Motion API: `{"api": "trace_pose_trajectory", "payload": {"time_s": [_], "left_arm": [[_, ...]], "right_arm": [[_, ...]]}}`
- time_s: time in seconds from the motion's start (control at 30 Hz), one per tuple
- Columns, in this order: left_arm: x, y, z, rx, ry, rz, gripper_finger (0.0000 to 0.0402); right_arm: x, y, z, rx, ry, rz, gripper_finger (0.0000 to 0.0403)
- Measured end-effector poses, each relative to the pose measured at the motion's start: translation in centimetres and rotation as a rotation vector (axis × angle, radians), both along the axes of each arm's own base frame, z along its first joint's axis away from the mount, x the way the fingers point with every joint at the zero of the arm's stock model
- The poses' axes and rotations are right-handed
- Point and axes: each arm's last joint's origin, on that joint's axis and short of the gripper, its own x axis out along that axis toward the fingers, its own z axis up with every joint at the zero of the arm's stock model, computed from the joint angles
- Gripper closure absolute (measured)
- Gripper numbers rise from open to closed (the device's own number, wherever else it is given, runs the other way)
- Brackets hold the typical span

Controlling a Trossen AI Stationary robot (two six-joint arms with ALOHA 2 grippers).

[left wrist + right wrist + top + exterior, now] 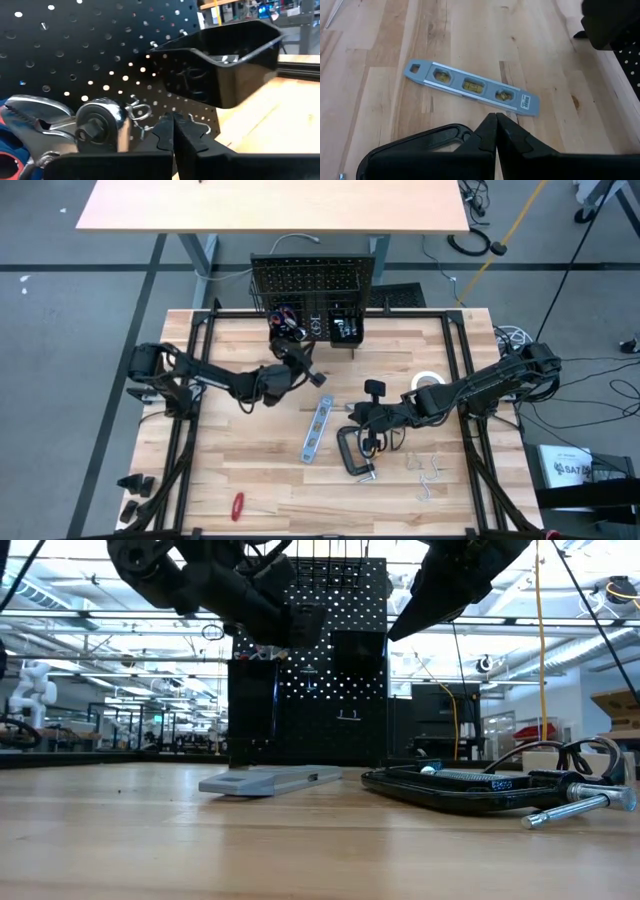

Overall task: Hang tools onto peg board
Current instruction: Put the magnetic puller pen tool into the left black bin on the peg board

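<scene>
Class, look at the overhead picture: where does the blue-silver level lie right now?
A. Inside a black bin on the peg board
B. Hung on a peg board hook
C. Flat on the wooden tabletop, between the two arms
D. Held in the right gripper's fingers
C: the level lies flat on the table, clear of the peg board, and the right gripper above it is shut and holds nothing.

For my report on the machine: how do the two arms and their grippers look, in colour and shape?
Both arms are dark, almost black, built of slim jointed segments with bulkier joint housings. The left gripper and the right gripper each have two flat matte black fingers with notched edges. Thin dark cables run along the arms. No markings are readable.
</scene>
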Motion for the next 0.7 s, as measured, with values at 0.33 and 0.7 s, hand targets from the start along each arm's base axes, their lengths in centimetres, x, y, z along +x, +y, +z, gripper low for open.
{"api": "trace_pose_trajectory", "payload": {"time_s": [0.33, 0.7], "left_arm": [[-0.1, 1.4, 0.0, 0.001, 0.001, 0.051, 0.0401], [-1.0, 0.7, 0.8, 0.055, 0.044, 0.253, 0.0401]], "right_arm": [[0.0, 0.0, 0.0, 0.0, 0.0, 0.0, 0.0403], [-0.1, 0.3, 0.0, -0.001, 0.006, 0.011, 0.0403]]}}
